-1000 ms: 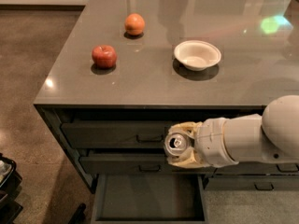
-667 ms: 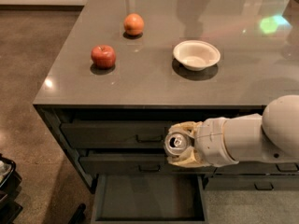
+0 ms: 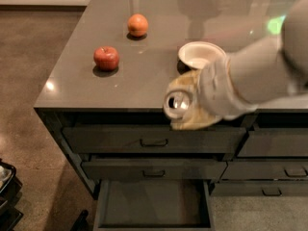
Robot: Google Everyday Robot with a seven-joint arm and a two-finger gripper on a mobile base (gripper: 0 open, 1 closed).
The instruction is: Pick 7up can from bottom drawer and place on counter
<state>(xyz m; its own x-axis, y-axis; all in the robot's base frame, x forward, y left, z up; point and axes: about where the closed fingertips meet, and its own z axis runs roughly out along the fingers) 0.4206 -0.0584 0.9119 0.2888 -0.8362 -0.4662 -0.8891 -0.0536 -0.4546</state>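
Note:
My gripper [image 3: 185, 102] is shut on the 7up can [image 3: 176, 103], whose silvery top faces the camera. It holds the can in the air at the counter's front edge, just above the top drawer front. The counter [image 3: 144, 85] is a glossy grey-brown top. The bottom drawer [image 3: 153, 203] stands pulled open below, its dark interior bare. My pale arm [image 3: 260, 71] reaches in from the right and hides part of the counter.
A red apple [image 3: 106, 57] and an orange [image 3: 138, 25] sit on the left of the counter. A white bowl [image 3: 199, 55] sits just behind my gripper. Two handled drawers [image 3: 154, 141] are shut above the open one. Brown floor lies to the left.
My gripper has risen with the can from in front of the drawer fronts up to the counter's front edge, and the arm now covers more of the counter's right side.

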